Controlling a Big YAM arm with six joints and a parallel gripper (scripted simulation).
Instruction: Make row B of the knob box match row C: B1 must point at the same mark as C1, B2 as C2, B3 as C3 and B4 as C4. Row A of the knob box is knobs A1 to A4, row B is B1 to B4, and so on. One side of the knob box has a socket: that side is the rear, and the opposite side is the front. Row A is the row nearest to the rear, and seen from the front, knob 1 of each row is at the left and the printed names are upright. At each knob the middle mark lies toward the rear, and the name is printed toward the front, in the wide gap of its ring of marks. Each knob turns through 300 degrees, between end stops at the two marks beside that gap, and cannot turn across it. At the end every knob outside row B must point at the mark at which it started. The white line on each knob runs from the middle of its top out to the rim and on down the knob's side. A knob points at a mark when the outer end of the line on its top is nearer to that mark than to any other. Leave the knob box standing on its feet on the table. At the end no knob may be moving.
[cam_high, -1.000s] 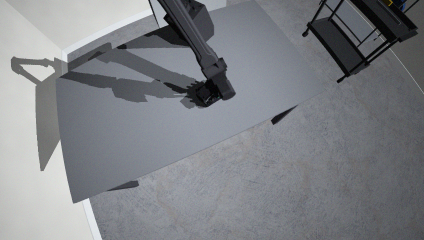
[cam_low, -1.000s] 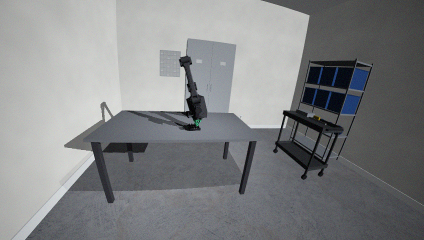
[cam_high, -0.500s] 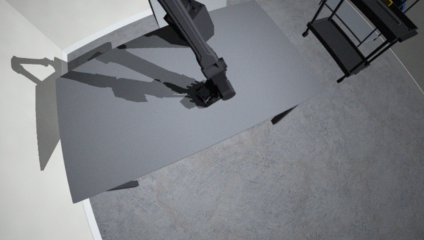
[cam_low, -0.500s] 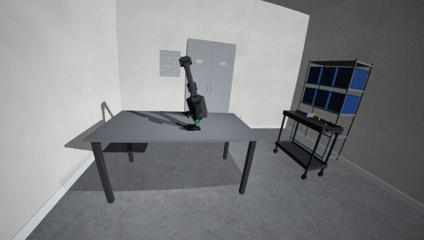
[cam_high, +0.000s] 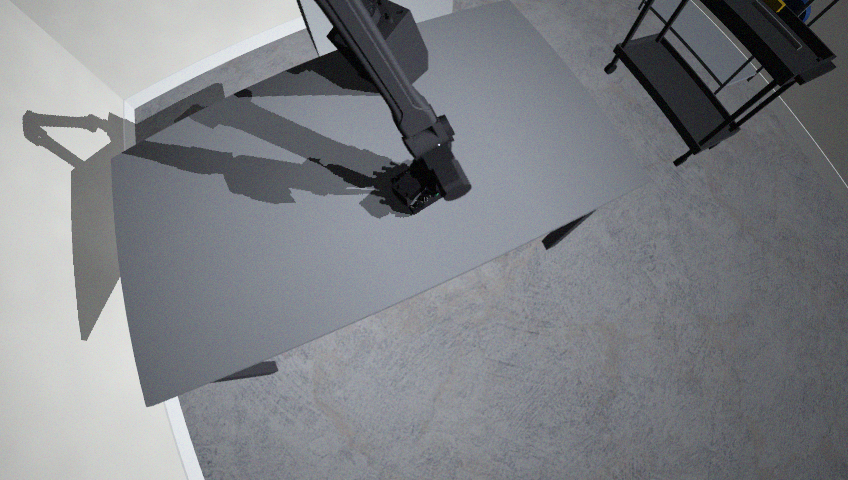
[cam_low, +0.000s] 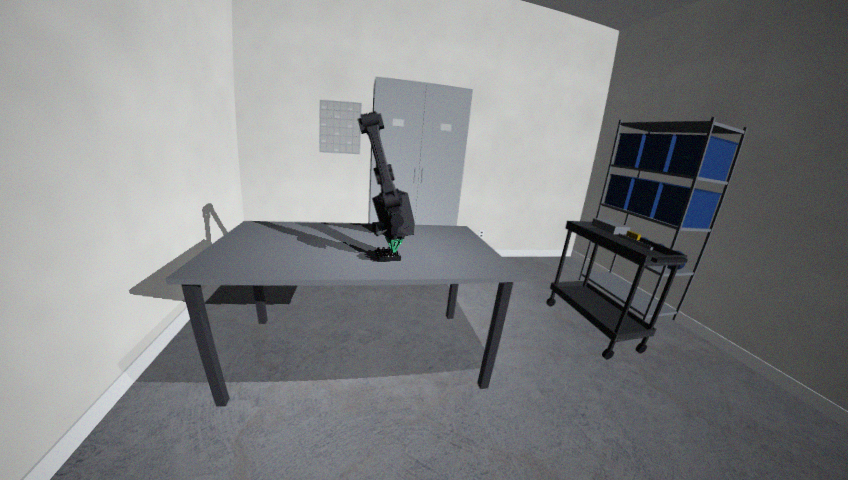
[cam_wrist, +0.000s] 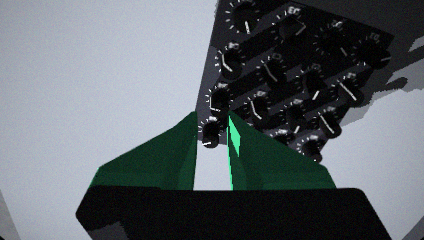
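Knob box (cam_high: 418, 199) (cam_low: 386, 258) (cam_wrist: 206, 95) on table (cam_high: 255, 255) (cam_low: 297, 269), below gripper (cam_high: 436, 193) (cam_low: 395, 245) (cam_wrist: 212, 120). Fingers parted slightly, nothing grasped. In wrist view, nearest corner knob (cam_wrist: 210, 134) aligns with their gap; most rows extend up-right.

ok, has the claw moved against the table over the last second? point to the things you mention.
No visible shift. In the top and exterior views the claw (cam_high: 421, 197) (cam_low: 393, 251) (cam_wrist: 212, 120) keeps the same place relative to the table (cam_high: 238, 267) (cam_low: 267, 261) (cam_wrist: 75, 90) edges.
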